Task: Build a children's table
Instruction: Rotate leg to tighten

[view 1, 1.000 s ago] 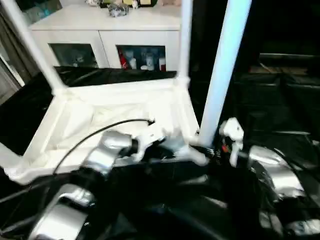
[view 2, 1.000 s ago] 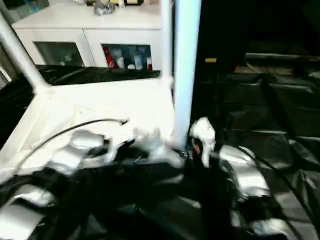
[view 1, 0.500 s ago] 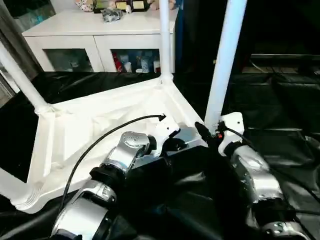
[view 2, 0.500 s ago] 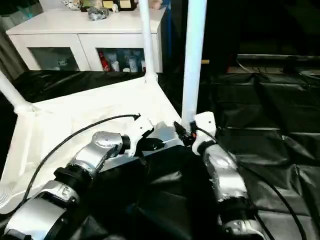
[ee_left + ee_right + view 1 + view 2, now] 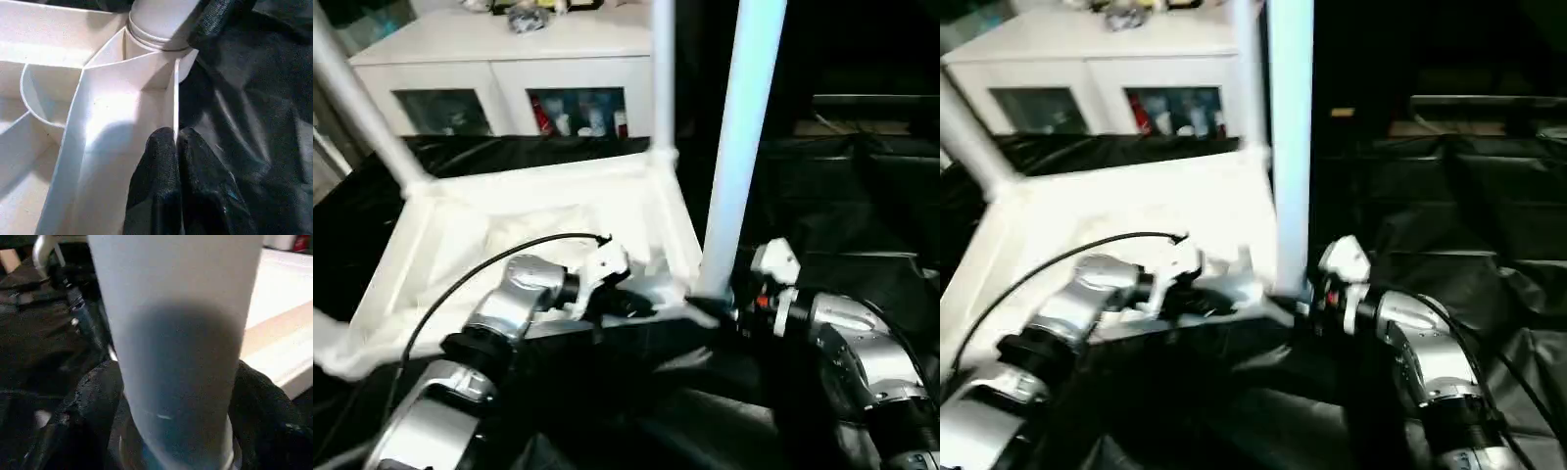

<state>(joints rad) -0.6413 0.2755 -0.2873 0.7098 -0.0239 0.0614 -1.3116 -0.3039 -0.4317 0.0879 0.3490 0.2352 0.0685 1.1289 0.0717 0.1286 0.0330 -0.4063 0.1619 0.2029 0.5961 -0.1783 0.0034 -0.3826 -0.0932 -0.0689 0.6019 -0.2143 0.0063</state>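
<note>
White plastic forms the whole children's table (image 5: pixel 538 230), which lies upside down on black sheeting (image 5: pixel 862 196), ribbed underside up, with tube legs standing from its corner sockets. The step in hand appears to be seating the near leg (image 5: pixel 744 147) in the socket at the table's near right corner. To do it well, the leg should be kept plumb over the socket and pressed straight down along its own axis, while the top is held against sliding; any tilt would likely bind the tube in the socket. The left gripper (image 5: pixel 176 147) is closed together on the thin outer rim wall of the top, one finger on each side of the wall, just beside that corner socket, so it pins the top in place. The right gripper (image 5: pixel 176 421) sits at the base of the near leg with its fingers (image 5: pixel 93 401) on either side of the tube; whether they press the tube or stand slightly clear of it cannot be told. The other legs (image 5: pixel 661 73) rise from the far corners and the near left corner, well apart from both grippers. A white cabinet (image 5: pixel 499 69) with glass doors stands beyond the table.
</note>
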